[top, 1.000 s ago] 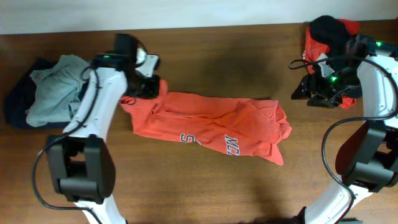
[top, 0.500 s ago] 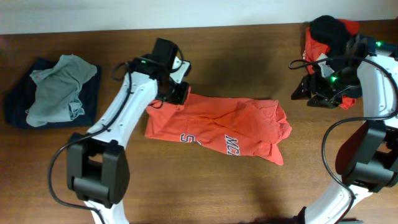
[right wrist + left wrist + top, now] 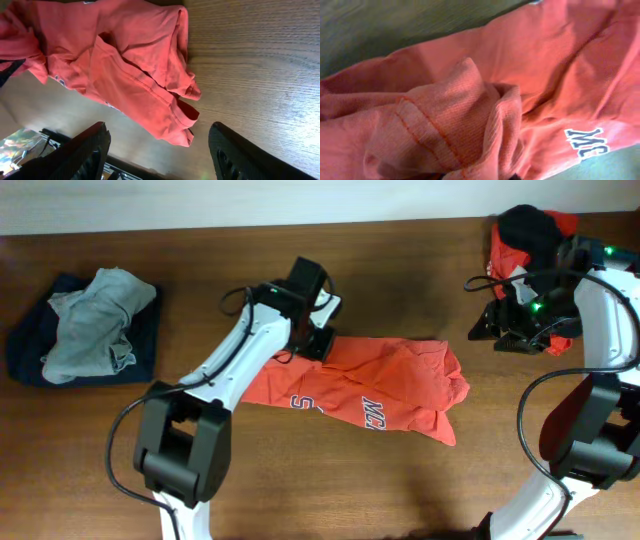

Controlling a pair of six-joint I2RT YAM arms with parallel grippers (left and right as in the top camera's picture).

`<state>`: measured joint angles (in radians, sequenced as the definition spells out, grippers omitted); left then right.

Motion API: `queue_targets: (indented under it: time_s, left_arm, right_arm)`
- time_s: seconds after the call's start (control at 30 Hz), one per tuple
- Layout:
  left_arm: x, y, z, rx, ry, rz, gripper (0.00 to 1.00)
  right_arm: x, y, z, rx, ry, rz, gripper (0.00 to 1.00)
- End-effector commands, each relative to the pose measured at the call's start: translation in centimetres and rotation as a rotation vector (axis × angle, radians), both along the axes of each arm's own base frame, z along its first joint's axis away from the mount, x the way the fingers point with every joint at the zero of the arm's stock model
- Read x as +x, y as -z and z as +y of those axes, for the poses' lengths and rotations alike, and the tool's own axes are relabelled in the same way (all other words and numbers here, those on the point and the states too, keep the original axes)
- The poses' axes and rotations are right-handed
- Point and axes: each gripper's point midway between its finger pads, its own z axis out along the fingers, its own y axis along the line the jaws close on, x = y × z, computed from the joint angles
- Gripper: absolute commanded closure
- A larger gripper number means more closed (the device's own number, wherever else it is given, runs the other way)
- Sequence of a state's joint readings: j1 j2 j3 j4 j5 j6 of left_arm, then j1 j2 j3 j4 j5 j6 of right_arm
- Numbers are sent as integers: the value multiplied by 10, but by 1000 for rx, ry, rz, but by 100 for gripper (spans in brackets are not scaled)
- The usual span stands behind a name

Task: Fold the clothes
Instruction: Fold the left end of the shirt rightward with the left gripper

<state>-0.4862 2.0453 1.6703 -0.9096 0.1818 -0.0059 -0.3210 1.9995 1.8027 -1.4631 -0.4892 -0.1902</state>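
Near the middle of the overhead view, the orange-red T-shirt (image 3: pixel 380 385) lies bunched on the brown table (image 3: pixel 300 490), with its white-edged dark letters showing. The left gripper (image 3: pixel 314 340) is carrying the shirt's left end above the shirt. Its fingers are nearly closed, pinching the cloth. The right gripper (image 3: pixel 160 152) hangs at the right of the frame, off the shirt, fingers wide apart with nothing between them. A red and black pile (image 3: pixel 530 230) lies at upper right. A grey-green garment (image 3: pixel 95 320) lies on a navy garment (image 3: pixel 25 360) at far left.
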Motion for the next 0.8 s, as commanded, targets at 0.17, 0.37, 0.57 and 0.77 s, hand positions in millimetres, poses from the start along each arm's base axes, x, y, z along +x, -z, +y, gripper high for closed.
queue_targets:
  time_s: [0.17, 0.37, 0.57, 0.77]
  left_arm:
    - [-4, -7, -30, -35, 34, -32, 30]
    - [-13, -10, -40, -91, 51, 10, 25]
    - [-20, -9, -16, -20, 19, 60, 25]
    - [-17, -8, 7, 46, 4, 64, 24]
  right_arm:
    - [2, -14, 2, 2, -4, -43, 32]
    - [2, -14, 2, 2, -4, -43, 32]
    - [2, -14, 1, -6, -11, -44, 32]
    - [2, -14, 1, -6, -11, -44, 32]
